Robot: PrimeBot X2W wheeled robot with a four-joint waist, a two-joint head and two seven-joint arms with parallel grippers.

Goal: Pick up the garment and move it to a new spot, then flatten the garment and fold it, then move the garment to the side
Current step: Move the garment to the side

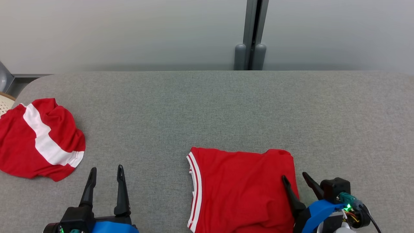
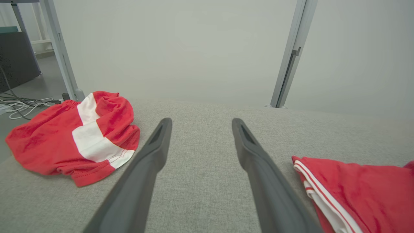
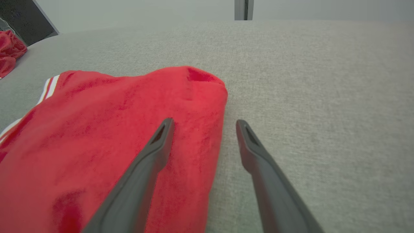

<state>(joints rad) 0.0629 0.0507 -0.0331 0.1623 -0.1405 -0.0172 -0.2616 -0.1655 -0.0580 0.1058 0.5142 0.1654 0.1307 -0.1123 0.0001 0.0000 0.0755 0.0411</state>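
Folded red garment (image 1: 239, 191) on worktop (image 1: 207, 106), right tool (image 1: 294, 175) released, straddling its right edge, left tool (image 1: 107, 168) released, near crumpled cloth (image 1: 38, 139)

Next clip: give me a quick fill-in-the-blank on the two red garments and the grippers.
1. The crumpled garment at the robot's left is red with a broad ____ band.
2. The left gripper and the right gripper both have jaws ____, holding nothing.
3. The right gripper's fingers straddle the ____ edge of the folded red garment.
4. Both garments lie on a ____ fabric-covered table.
Missing words: white; open; right; gray
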